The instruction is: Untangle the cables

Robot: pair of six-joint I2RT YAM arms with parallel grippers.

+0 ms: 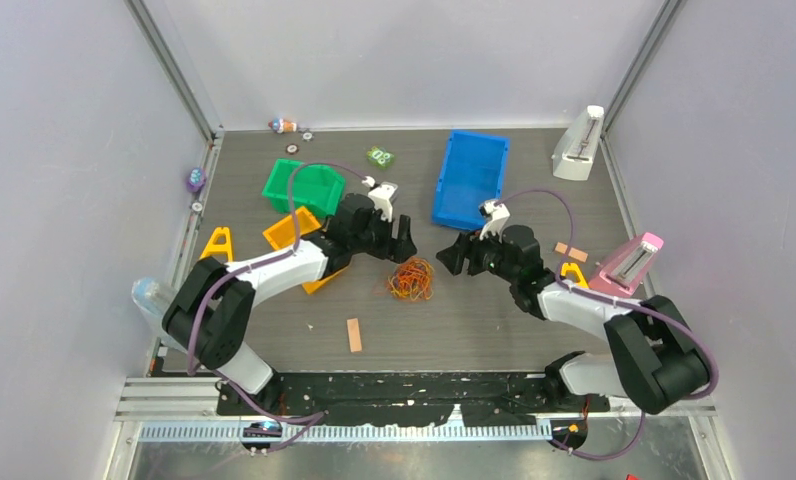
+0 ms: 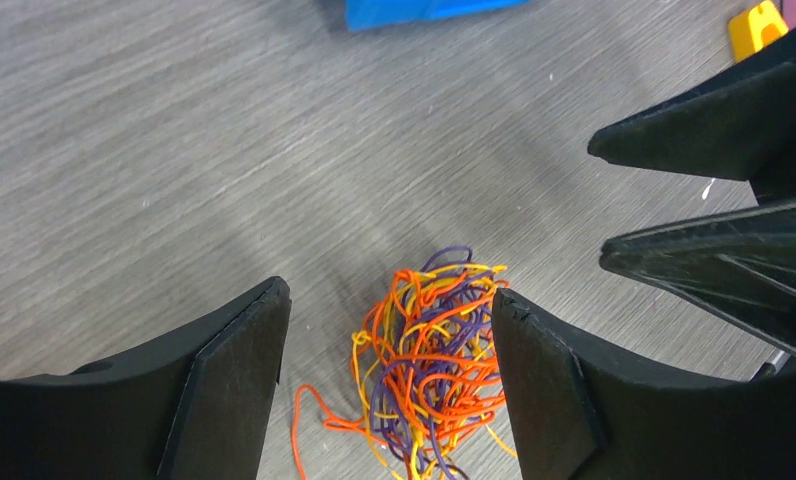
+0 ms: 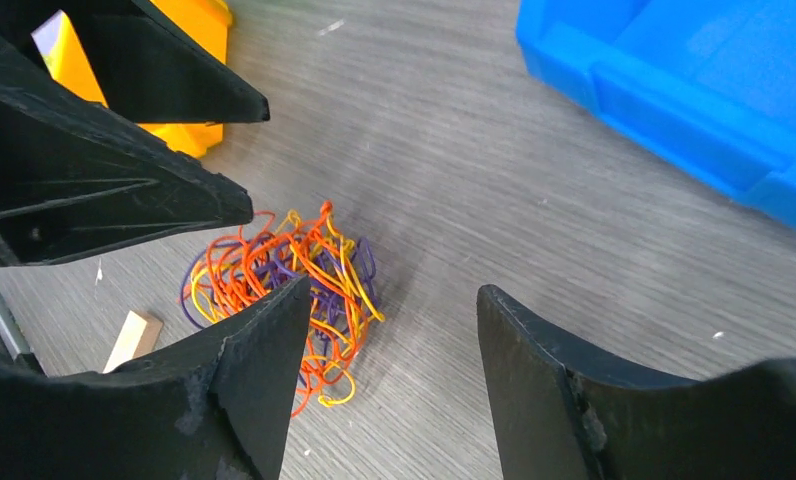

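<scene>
Now | cables (image 2: 429,360) heaped between both | left gripper (image 2: 384,300) spread wide, empty | right gripper (image 3: 394,290) spread wide, empty

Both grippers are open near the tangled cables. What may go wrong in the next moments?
1. The left gripper and the right gripper face each other closely at the cables; if both close in together, they might collide.
2. The cables lie as one dense ball, so a pinch may catch several strands at once and lift or tighten the whole knot.
3. The strands look very thin for a sure grip and may slip out.
</scene>
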